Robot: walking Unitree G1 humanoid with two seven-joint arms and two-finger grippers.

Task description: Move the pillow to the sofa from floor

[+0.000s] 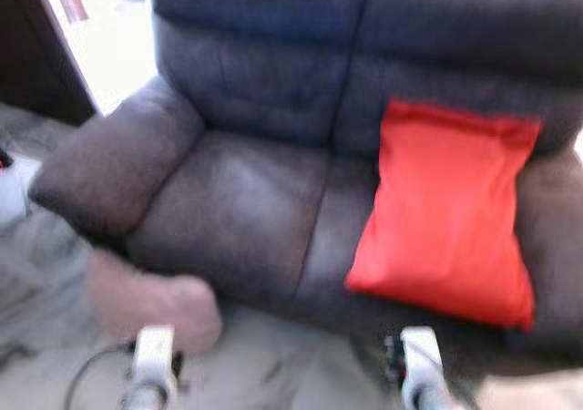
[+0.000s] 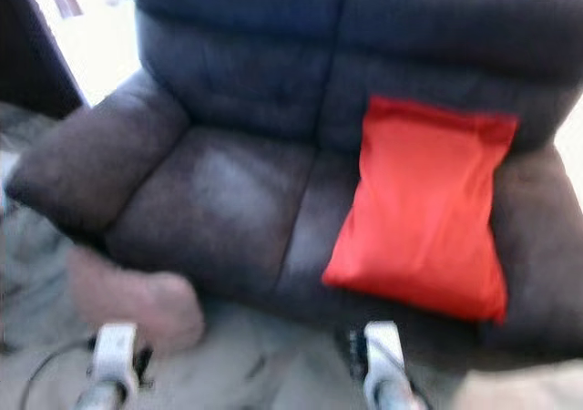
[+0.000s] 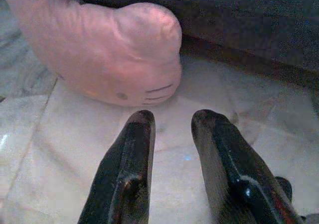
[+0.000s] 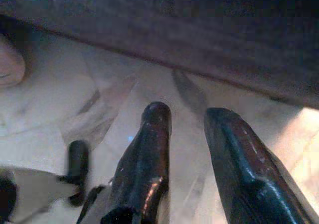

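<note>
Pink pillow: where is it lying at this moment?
The pink pillow lies on the floor on the robot's left, against the sofa front below its armrest, just ahead of the open left gripper.

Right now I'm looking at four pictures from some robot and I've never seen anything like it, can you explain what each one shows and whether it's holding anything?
This is a walking humanoid robot with two arms. The two wide pictures come from its head camera, looking down at a dark sofa with a red pillow on the seat. A pink plush pillow lies on the pale floor against the sofa's front. The other two pictures come from cameras on its wrists, looking along each hand's two black fingers. The left hand hovers open just short of the pink pillow, holding nothing. The right hand is also open and empty, above the floor near the sofa's base.
</note>
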